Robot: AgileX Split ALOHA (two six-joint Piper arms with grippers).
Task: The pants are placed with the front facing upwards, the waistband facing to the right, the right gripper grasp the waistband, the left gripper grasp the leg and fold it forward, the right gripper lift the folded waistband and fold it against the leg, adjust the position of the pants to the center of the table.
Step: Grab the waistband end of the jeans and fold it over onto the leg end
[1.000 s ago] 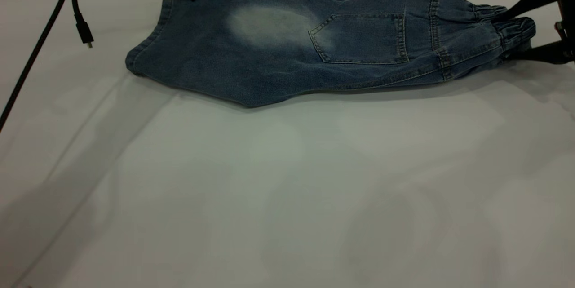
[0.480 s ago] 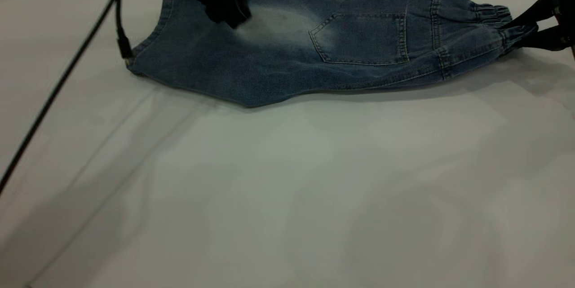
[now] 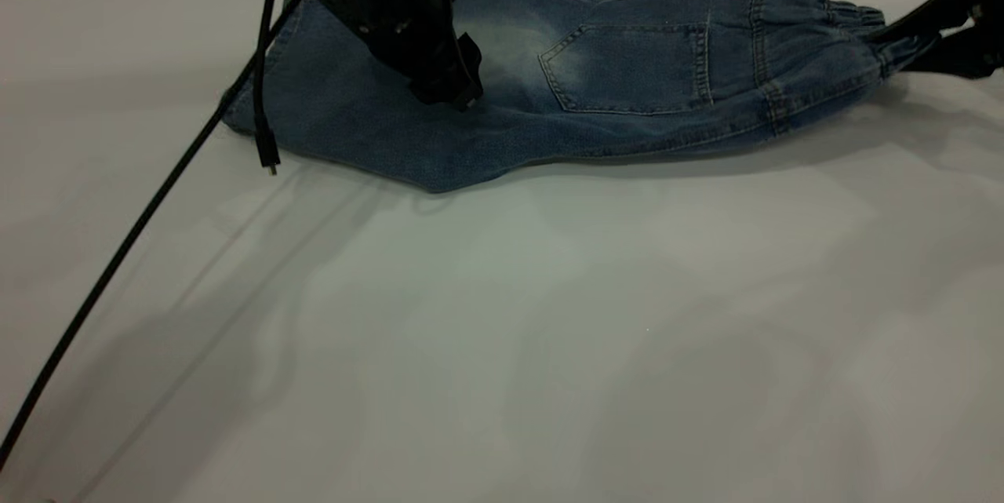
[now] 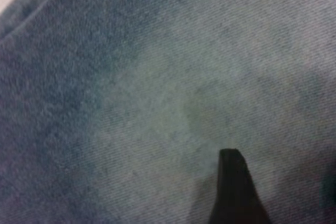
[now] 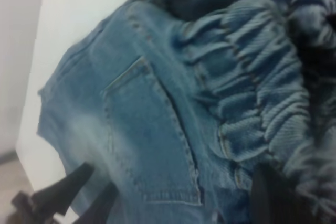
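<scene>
The blue denim pants [image 3: 627,71] lie folded lengthwise along the far side of the table [image 3: 502,330], a back pocket up and the waistband [image 3: 851,20] to the right. My left gripper [image 3: 451,91] is low over the leg, on its pale faded oval, and open. In the left wrist view one finger [image 4: 233,187] points at denim [image 4: 131,103] that fills the picture. My right gripper [image 3: 902,48] at the far right is shut on the gathered waistband [image 5: 262,77], with one finger [image 5: 273,198] showing against the elastic.
A black cable [image 3: 141,220] trails from the left arm across the table's left side, its loose plug hanging at the leg hem [image 3: 268,162]. The near half of the table is bare white surface.
My left gripper has moved from the far hem corner rightward and toward the front, onto the leg's faded oval, dragging its cable along. The waistband end has hardly moved.
</scene>
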